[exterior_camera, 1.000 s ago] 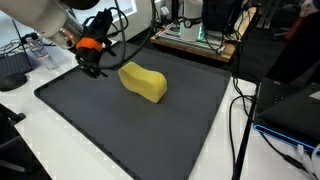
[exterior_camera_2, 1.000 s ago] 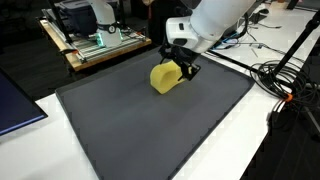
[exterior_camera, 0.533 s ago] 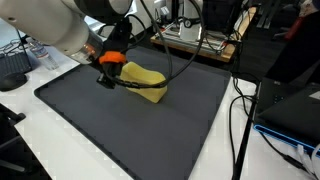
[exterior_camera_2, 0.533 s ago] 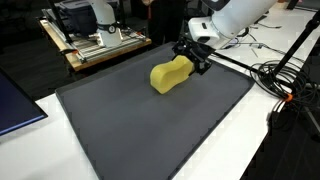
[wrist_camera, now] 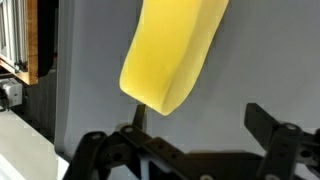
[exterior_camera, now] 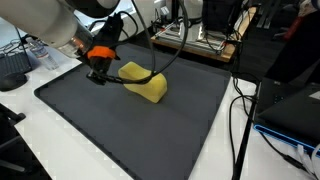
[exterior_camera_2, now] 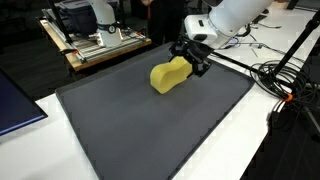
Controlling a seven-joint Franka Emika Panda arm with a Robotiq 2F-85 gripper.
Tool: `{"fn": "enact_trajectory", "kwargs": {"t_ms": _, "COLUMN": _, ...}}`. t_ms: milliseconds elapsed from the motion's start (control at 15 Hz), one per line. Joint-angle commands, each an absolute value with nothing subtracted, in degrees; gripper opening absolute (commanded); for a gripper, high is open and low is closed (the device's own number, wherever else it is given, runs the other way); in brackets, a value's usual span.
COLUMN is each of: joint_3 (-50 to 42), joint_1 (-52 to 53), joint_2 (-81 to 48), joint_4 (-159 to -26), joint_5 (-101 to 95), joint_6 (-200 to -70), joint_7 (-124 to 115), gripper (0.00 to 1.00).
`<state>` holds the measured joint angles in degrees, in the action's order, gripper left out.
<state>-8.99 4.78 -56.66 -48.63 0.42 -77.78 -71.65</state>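
Note:
A yellow curved sponge-like block (exterior_camera: 144, 84) lies on the dark grey mat (exterior_camera: 120, 125); it also shows in the other exterior view (exterior_camera_2: 169, 76) and in the wrist view (wrist_camera: 172, 50). My gripper (exterior_camera: 101, 74) hovers well above the mat at one end of the block, also seen in an exterior view (exterior_camera_2: 192, 60). In the wrist view the gripper (wrist_camera: 195, 125) is open and empty, its two black fingers spread wide, with the near end of the block just ahead of the left finger, not between the fingers.
The mat (exterior_camera_2: 150, 125) covers a white table. A wooden bench with equipment (exterior_camera_2: 95, 40) stands behind. Black cables (exterior_camera_2: 285, 80) lie at the table's side; a dark laptop-like object (exterior_camera: 295, 110) sits near the mat edge.
The gripper shifted slightly at the same height, staying near the same end of the block. The block has not visibly moved.

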Motion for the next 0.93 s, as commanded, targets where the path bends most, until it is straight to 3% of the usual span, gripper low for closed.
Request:
{"fn": "enact_trajectory", "kwargs": {"t_ms": 0, "joint_3": -9.18, "joint_1": 0.91, "joint_2": -56.79, "joint_4": -47.26, "joint_5": 1.84, "joint_6": -77.72, "joint_7": -70.34, "gripper": 1.0}}
{"fn": "enact_trajectory", "kwargs": {"t_ms": 867, "joint_3": -6.61, "joint_1": -13.93, "joint_2": -52.76, "joint_4": -55.14, "joint_5": 14.2, "joint_6": -88.73, "joint_7": -63.36, "gripper": 1.0}}
